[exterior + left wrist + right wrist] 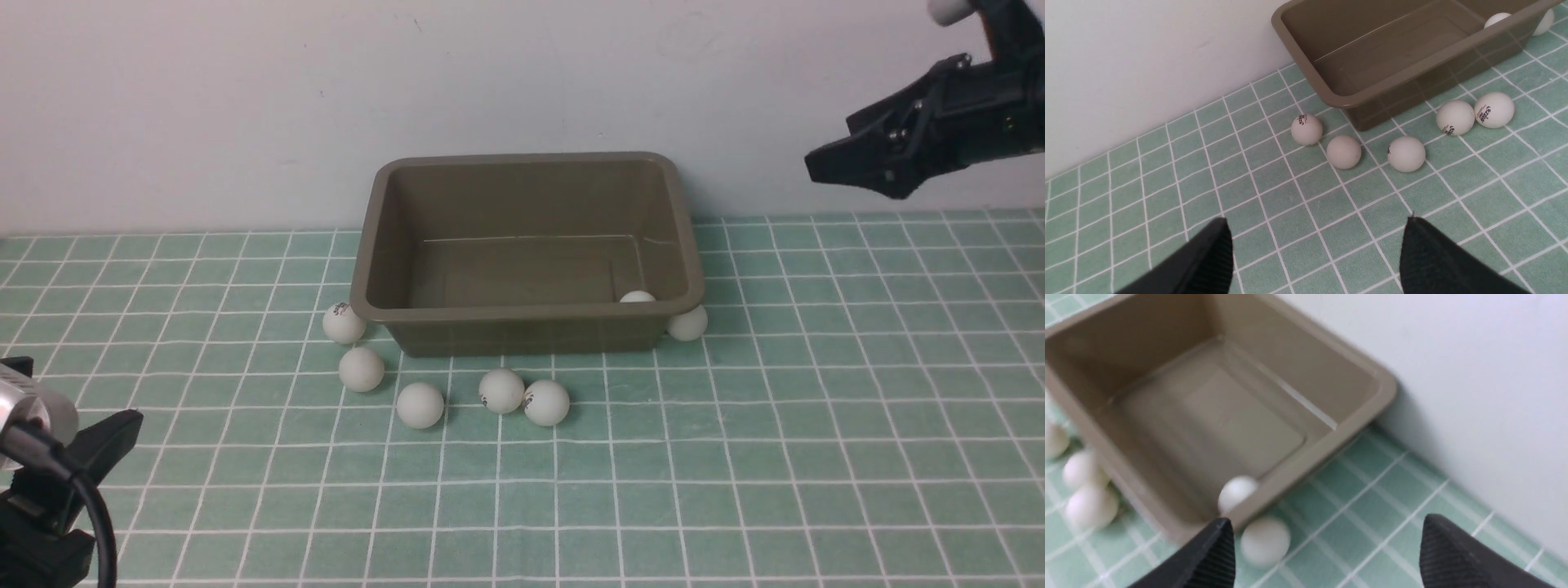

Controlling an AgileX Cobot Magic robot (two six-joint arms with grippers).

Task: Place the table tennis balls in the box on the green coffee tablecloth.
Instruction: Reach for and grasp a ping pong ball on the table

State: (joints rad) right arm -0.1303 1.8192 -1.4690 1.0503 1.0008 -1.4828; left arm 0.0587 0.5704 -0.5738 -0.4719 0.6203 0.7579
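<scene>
Box [522,335] solid olive-brown. Table tennis balls [1406,154] matte white; some ahead of the left gripper [1316,228] carry small dark printed logos. Green coffee tablecloth [735,457] mint green, thin white grid of squares. Left gripper and right gripper [1325,522] black. Wall [245,98] off-white.

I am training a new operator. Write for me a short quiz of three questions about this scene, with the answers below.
1. How many table tennis balls lie inside the box? A) none B) one C) three
2. True or false: the right tool is gripping a ball.
3. Fill in the gap: ___ balls lie on the tablecloth outside the box.
Key: 1 B; 2 false, it is open and empty; 3 six.
</scene>
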